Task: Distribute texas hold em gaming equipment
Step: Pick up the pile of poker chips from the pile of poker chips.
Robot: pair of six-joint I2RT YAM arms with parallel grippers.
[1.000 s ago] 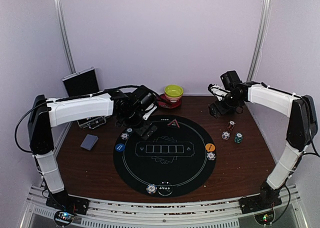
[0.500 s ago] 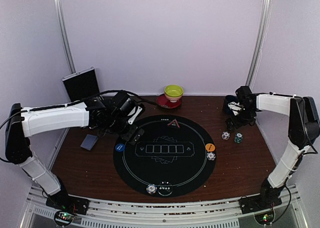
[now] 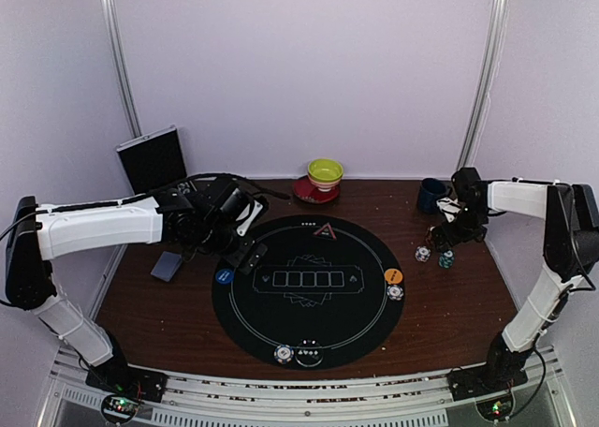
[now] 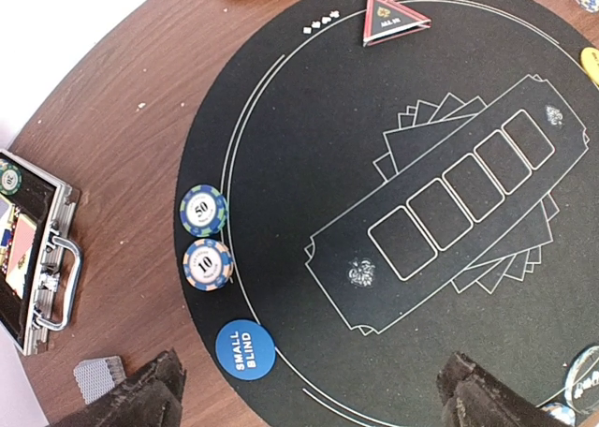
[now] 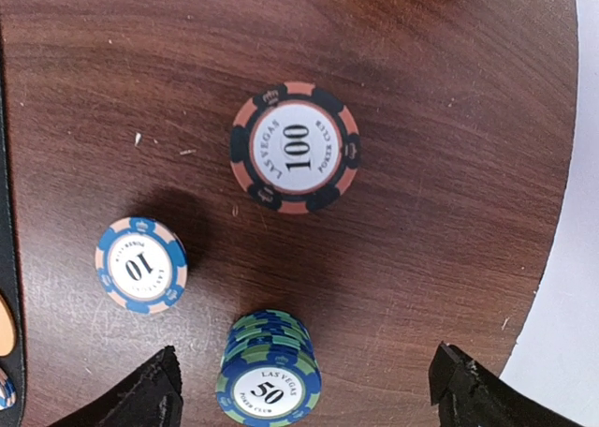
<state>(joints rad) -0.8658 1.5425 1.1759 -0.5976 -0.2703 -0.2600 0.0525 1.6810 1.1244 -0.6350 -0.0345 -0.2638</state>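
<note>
**Right arm now over the side chips**

At the near edge of the mat (image 3: 328, 326), chips (image 3: 284, 354) lie placed. The left gripper (image 4: 309, 380), spread and empty, has drawn back above the small-blind button (image 4: 245, 348). Farther right, the right gripper (image 5: 304, 361) has swung in, fingers apart astride the 50 stack (image 5: 270, 378). That stack is probably the next pick.

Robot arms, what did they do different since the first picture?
The right pincer swung right and nearer, and now hangs open over the chips on the wood. The left pincer slid a bit left and nearer, also open. Nothing was grabbed or dropped. The mat, cards and bowl stayed put.
</note>
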